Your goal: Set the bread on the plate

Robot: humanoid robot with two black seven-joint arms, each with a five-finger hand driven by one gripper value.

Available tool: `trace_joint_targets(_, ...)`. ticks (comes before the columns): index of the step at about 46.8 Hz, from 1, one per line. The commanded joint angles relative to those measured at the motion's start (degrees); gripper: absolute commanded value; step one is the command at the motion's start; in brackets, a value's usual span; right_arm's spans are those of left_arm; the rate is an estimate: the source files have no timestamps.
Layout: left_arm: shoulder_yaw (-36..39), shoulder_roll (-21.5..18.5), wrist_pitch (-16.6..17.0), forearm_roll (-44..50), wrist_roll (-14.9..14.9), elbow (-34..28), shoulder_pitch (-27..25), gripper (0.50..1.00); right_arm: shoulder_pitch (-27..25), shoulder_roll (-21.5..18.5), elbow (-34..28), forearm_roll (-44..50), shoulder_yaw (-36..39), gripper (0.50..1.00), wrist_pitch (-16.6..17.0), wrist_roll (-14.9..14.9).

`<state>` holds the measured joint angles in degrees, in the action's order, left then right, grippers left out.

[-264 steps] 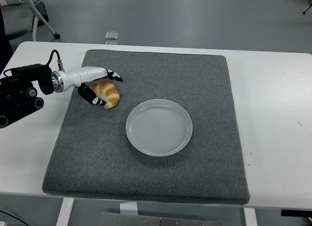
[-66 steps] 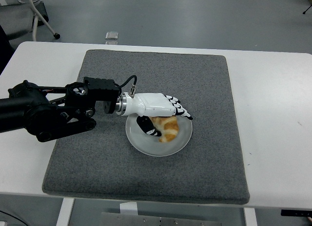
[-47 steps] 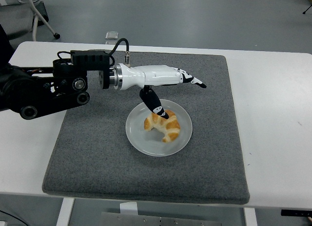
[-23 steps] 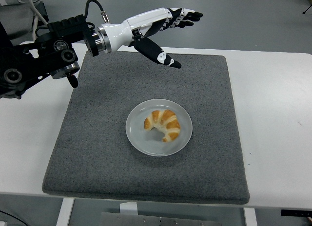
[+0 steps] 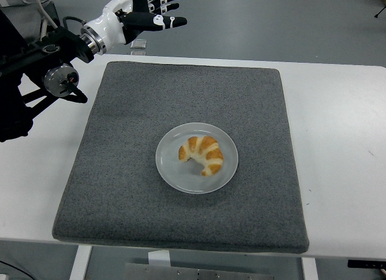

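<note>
Bread (image 5: 202, 155) sits on plate (image 5: 196, 158) mid-mat (image 5: 120, 171); left hand (image 5: 145, 8) far left, raised, fingers apart, empty.

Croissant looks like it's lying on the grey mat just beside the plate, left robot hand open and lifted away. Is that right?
Not quite. The head view shows the croissant lying on the plate, not beside it on the grey mat. The left robot hand is indeed open and lifted away.

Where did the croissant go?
In the head view, the croissant lies on the round plate in the middle of the grey mat, apart from the left hand.
</note>
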<state>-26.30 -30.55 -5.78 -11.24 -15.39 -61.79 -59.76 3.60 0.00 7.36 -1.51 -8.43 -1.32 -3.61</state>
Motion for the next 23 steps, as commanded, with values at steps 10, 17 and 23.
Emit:
trace_joint_targets(10, -0.1, 0.0, -0.2, 14.8, 0.6, 6.2, 1.6, 1.000, 0.0, 0.0, 0.0, 0.0, 0.0, 0.932, 0.0, 0.0)
trace_joint_targets(17, -0.1, 0.3, -0.1, 21.2, 2.2, 8.3, 1.8, 1.000, 0.0, 0.0, 0.0, 0.0, 0.0, 0.932, 0.0, 0.0)
trace_joint_targets(23, -0.1, 0.9, 0.1, 24.2, 2.1, 10.3, 1.8, 1.000, 0.0, 0.0, 0.0, -0.1, 0.0, 0.930, 0.2, 0.0)
